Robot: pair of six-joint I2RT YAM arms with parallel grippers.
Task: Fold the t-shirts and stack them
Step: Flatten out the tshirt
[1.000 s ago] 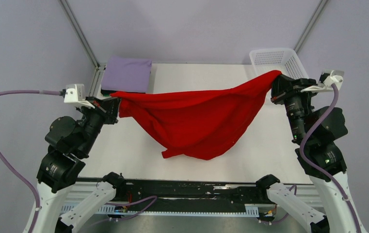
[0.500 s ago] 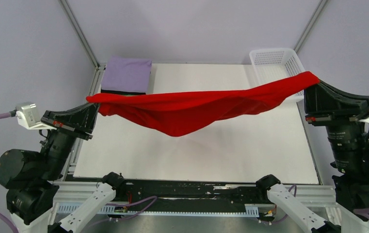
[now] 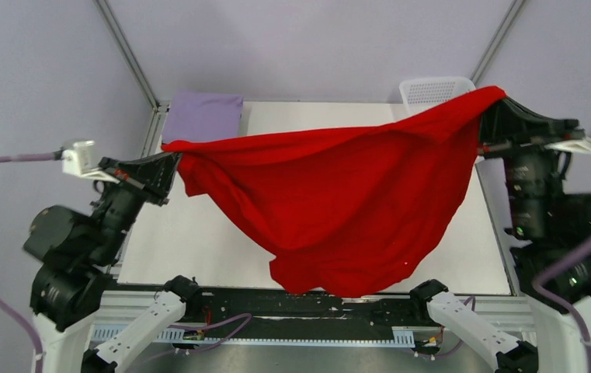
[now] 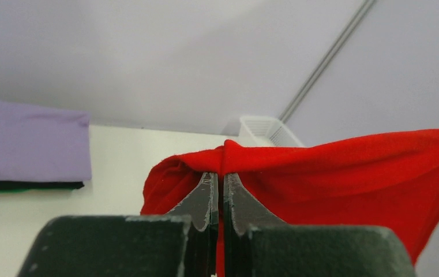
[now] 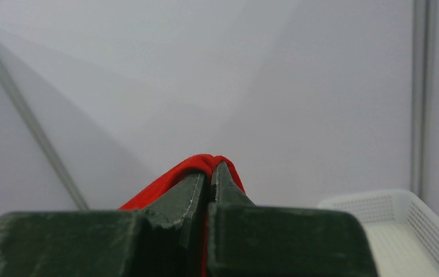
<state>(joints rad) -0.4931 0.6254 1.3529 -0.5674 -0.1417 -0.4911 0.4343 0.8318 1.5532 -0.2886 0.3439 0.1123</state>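
while both claws pinch it, red t-shirt (image 3: 338, 202) hangs spread, sagging.

Bright red t-shirt (image 3: 338, 194), lavender t-shirt (image 3: 203, 116), white mesh basket (image 3: 430, 90), white table (image 3: 191, 233).

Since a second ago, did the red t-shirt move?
Yes. The red t-shirt now hangs down to the table's near edge, and its right corner covers part of the white basket.

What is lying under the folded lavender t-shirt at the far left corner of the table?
A thin dark edge, black with a hint of green, shows beneath the lavender t-shirt in the left wrist view; the rest of it is covered.
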